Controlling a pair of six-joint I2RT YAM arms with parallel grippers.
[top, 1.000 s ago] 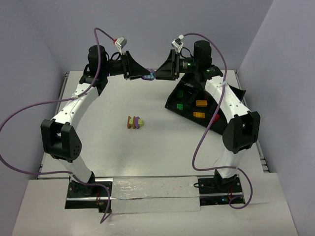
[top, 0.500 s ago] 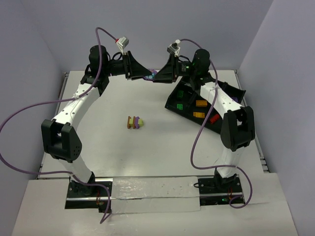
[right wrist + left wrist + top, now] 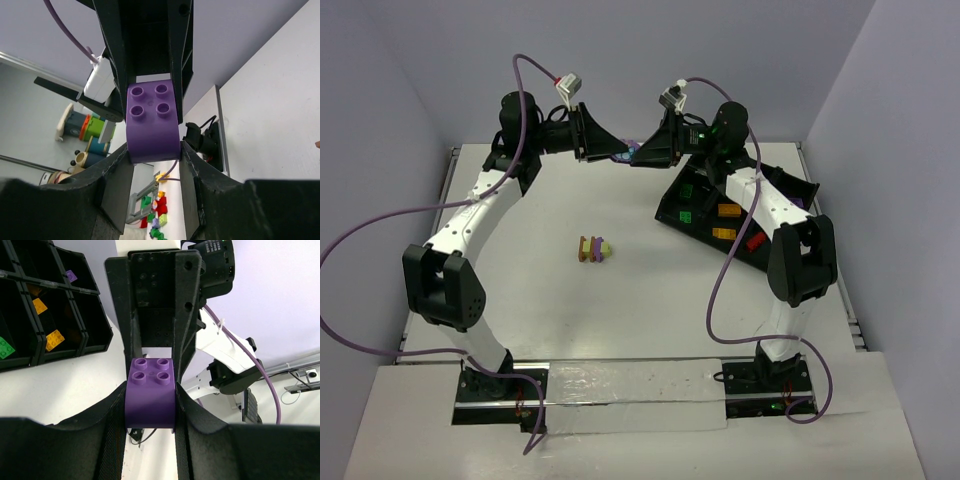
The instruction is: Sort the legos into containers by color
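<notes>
A purple lego (image 3: 630, 152) hangs in the air over the table's far edge, between my two grippers, which meet nose to nose. My left gripper (image 3: 618, 155) is shut on a purple four-stud brick (image 3: 151, 392), its fingers (image 3: 112, 415) pressed to the brick's sides. My right gripper (image 3: 640, 154) is shut on a purple brick (image 3: 151, 122) as well. Whether this is one piece or two joined, I cannot tell. A cluster (image 3: 593, 249) of orange, purple and yellow-green legos lies mid-table. The black tray (image 3: 670, 208) at the right holds green (image 3: 688, 187), orange (image 3: 728, 210) and red (image 3: 755, 241) bricks.
The tray (image 3: 97, 332) sits tilted under my right arm, showing orange (image 3: 55, 339), green (image 3: 5, 347) and purple (image 3: 71, 276) bricks in separate compartments. Purple cables (image 3: 370, 230) loop off both arms. Grey walls close in behind and on both sides.
My right gripper has shut on the purple lego. The left gripper has kept its hold and place. The cluster has not moved.
</notes>
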